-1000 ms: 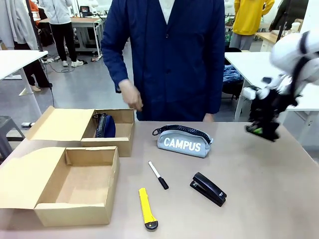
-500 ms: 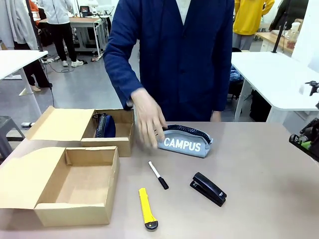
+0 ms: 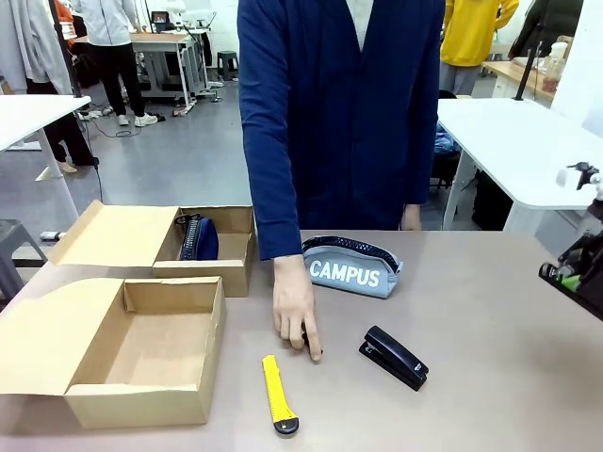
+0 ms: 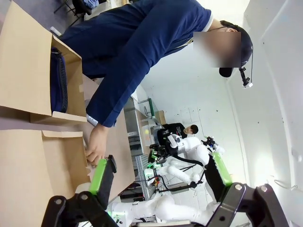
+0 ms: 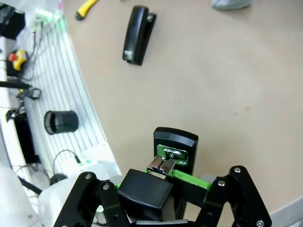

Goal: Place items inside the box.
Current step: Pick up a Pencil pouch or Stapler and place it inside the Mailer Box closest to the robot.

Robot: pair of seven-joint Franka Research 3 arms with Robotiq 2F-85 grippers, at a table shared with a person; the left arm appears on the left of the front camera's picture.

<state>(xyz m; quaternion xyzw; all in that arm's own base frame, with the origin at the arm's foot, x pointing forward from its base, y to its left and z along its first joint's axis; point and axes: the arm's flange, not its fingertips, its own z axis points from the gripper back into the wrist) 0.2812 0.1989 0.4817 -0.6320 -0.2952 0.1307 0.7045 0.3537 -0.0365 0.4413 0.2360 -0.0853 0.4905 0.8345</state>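
Note:
The black stapler (image 3: 394,356) lies on the table at the front right, seen from the right wrist as the stapler (image 5: 138,34). Behind it lies the grey CAMPUS pouch (image 3: 350,269). The box (image 3: 141,407) stands open at the front left with nothing in it, and its wall (image 4: 61,156) reaches the left wrist view. My right gripper (image 3: 573,277) hovers at the table's right edge, well away from both items. In its own view the right gripper (image 5: 165,163) is shut on a second black stapler. My left gripper (image 4: 158,172) is open above the box side.
A person's hand (image 3: 296,315) presses on a marker pen between pouch and stapler. A yellow utility knife (image 3: 277,392) lies near the front edge. A smaller cardboard box (image 3: 212,273) behind the big one holds a dark blue case (image 3: 200,238). The table's far right is bare.
The person's hand has moved from the pouch down onto the marker pen. My right arm has pulled back from above the table to its right edge.

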